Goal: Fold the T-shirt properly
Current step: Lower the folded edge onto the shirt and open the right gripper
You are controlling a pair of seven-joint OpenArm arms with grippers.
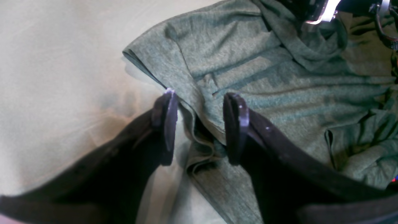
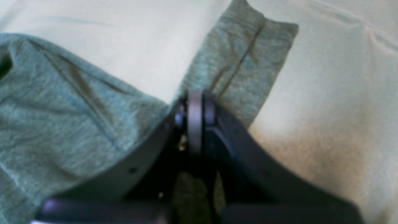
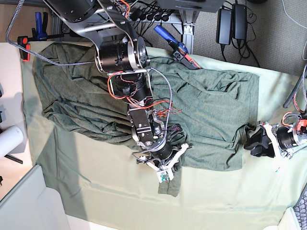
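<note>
The T-shirt [image 3: 144, 100] lies spread but rumpled over the pale green table sheet [image 3: 96, 191], its body bunched into long ridges, and we take it as our landmark. One sleeve [image 3: 170, 184] pokes out from the shirt's near edge, and that is where our right gripper [image 3: 165, 173] sits. In the right wrist view its jaws are pressed flat together with the sleeve cloth [image 2: 239, 62] fanning out just beyond the tips, so we judge that it is sliding along the sleeve toward its end without holding it.

Our left gripper [image 1: 200, 124] waits at the shirt's opposite side, by the hem corner [image 1: 199, 146]. Its jaws stand well apart, with a doubled fold of the hem lying between them, and nothing is gripped yet. In the base view it rests just off the shirt's edge [image 3: 261, 139].

We judge the step in hand to be smoothing the sleeve out with the closed right gripper while the left one waits. To do it well, we should check that the right jaws drag only the sleeve and not the sheet below. The left jaws should stay clear of the hem while they wait, catching neither layer of the fold. The right arm should stay low and draw outward gently, so the creases in the sleeve pull out instead of tightening.
</note>
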